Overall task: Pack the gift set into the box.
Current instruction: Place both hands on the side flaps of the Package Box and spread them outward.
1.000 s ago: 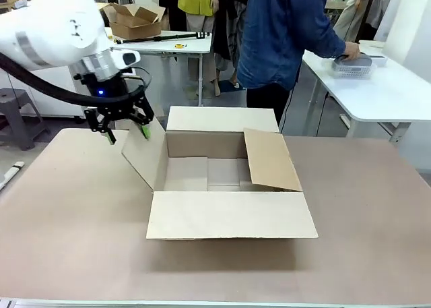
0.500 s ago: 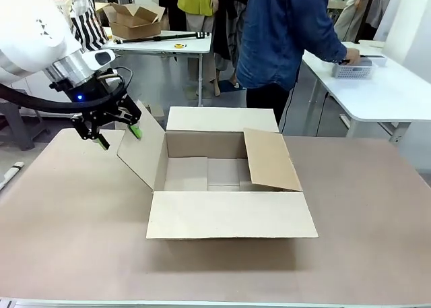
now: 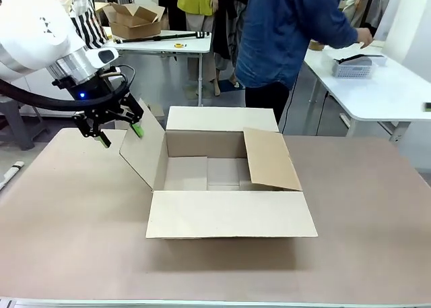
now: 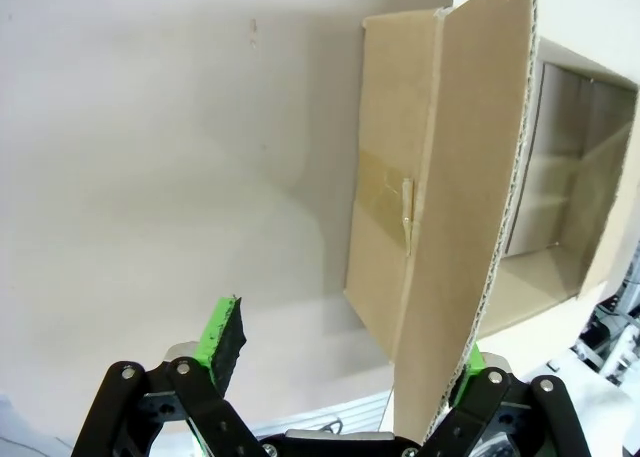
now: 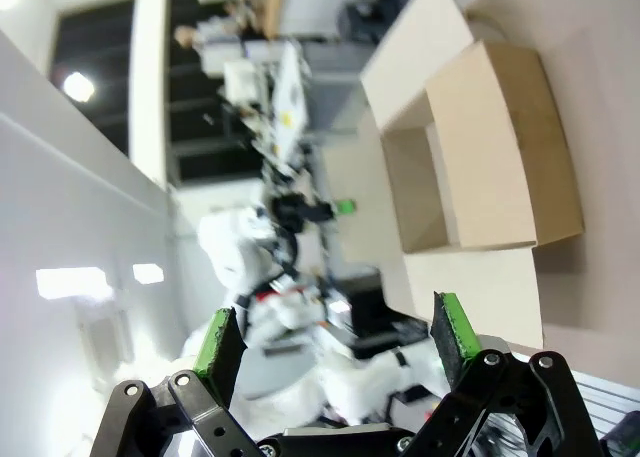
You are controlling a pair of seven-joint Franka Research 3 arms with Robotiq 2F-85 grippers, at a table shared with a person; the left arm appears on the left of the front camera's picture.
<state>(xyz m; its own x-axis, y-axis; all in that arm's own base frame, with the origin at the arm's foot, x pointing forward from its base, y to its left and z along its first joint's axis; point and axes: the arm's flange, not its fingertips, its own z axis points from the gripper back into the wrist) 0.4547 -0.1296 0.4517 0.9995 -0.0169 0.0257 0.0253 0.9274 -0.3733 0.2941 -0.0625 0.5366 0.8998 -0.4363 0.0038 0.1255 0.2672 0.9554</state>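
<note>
The box [image 3: 202, 146] sits in the middle of the brown table [image 3: 74, 213], and it is empty: bare cardboard floor, nothing packed yet. Its far and near flaps lie flat outward. The left flap [image 3: 143, 153] stands up, tilted away from the opening, and the right flap [image 3: 271, 161] leans in over the right side of the opening.

The left gripper [image 3: 121, 134] hangs at the top edge of that left flap with its fingers spread. From its wrist camera the flap's edge runs down close against one pad, but nothing is pinched. The right gripper [image 5: 338, 332] is held high, fingers wide apart and empty, pointing mostly sideways.

The gift set [image 3: 353, 67] is on the white side table [image 3: 397, 96] at the far right, well apart from the box, with a person's hand [image 3: 366, 36] just above it.

So by my reckoning only the opening-up is underway. The right flap looks like it needs folding back, and the basket has yet to come over and go in
</note>
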